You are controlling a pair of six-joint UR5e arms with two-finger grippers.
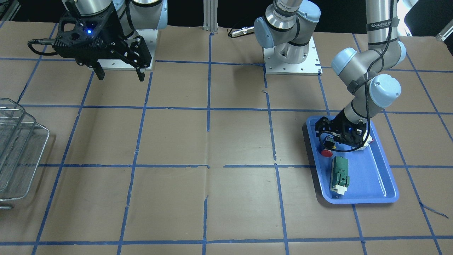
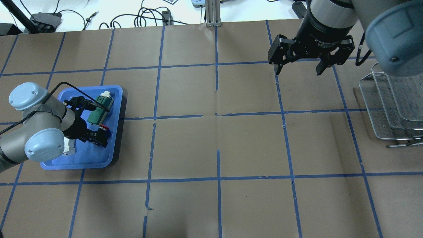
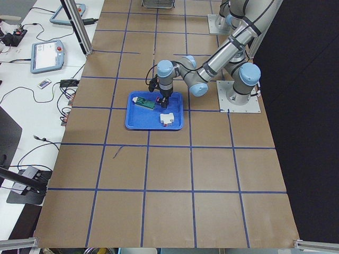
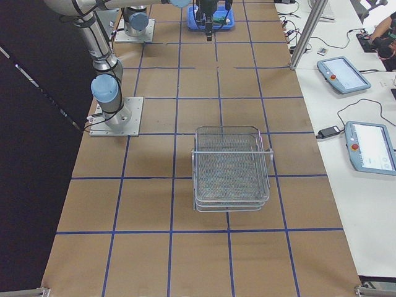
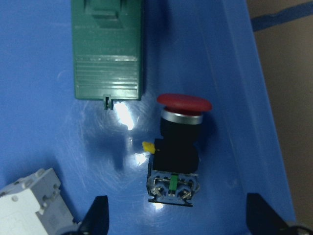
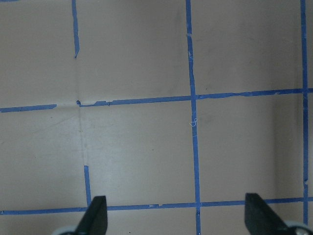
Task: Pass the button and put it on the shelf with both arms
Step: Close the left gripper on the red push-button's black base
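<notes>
While you read the table from its left end, start at the shallow blue plastic tray (image 2: pixel 86 163), because the small push-button with the red mushroom cap and black body (image 5: pixel 178 147) lies inside it. It rests on its side on the tray floor near the tray's right rim. Just beside it are a green rectangular module (image 5: pixel 107 49) and a white breaker block (image 5: pixel 29 200), both also in the tray.

By my reading, none of the task is done. The button has not been lifted, handed over or set on the rack, so you have the pick, the pass and the placing all ahead of you.

Your left gripper (image 5: pixel 177 220) hangs low over the tray with its jaws spread wide and nothing between them. From the wrist camera, the button sits just ahead of the fingertips and roughly centred in the gap. Its terminal base is nearest them and its red cap points away. Neither finger touches it.

Moving right, well apart from the tray, your right gripper (image 2: pixel 298 71) is raised over the bare brown paper-covered table (image 2: pixel 218 145). Its jaws are also spread and empty.

Farthest right from the tray stands the silver wire-mesh tiered shelf (image 2: pixel 380 109), with no button on it.
</notes>
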